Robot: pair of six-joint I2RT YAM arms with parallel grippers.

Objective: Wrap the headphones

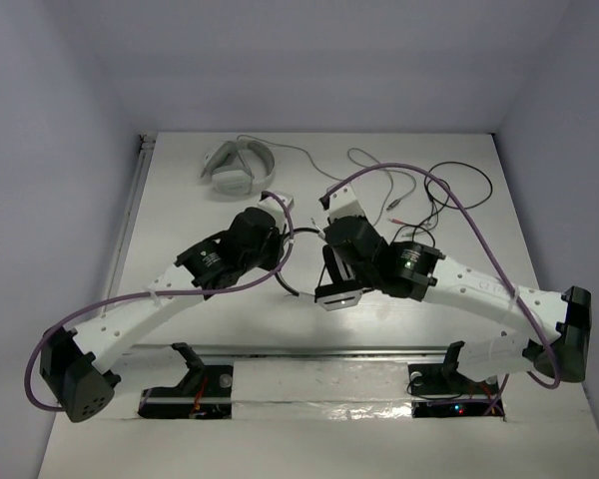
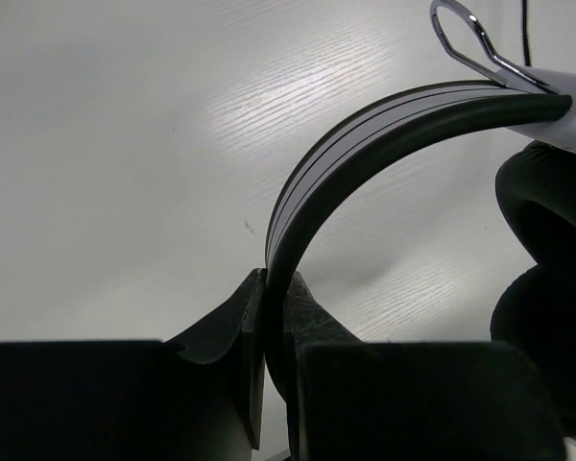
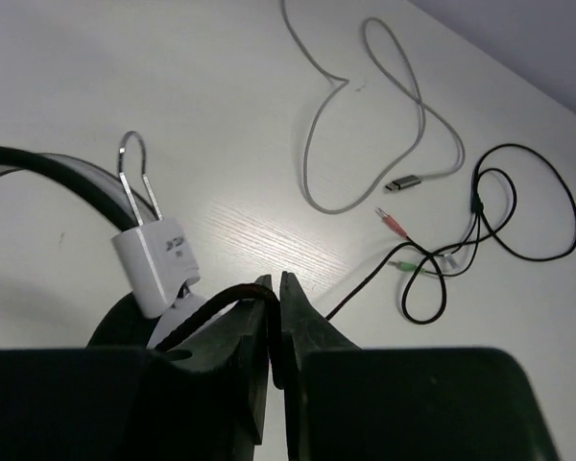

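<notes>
The headphones are held between my two grippers at the table's middle; their thin black headband (image 1: pixel 283 269) shows below the wrists. My left gripper (image 2: pixel 274 283) is shut on the headband (image 2: pixel 365 134), which arcs up to a white slider and a black ear pad (image 2: pixel 547 240). My right gripper (image 3: pixel 276 283) is shut on the thin black cable (image 3: pixel 206 305) beside the white slider (image 3: pixel 158 259). The rest of the cable (image 3: pixel 518 192) lies looped on the table to the right, ending in red and green plugs (image 3: pixel 392 221). In the top view the left gripper (image 1: pixel 285 244) and right gripper (image 1: pixel 324 239) are close together.
All-white headphones (image 1: pixel 238 168) lie at the back left, with their grey cable (image 1: pixel 379 180) trailing right, also in the right wrist view (image 3: pixel 365 144). The black cable's loops (image 1: pixel 459 195) lie at the back right. The table's walls close in at back and sides.
</notes>
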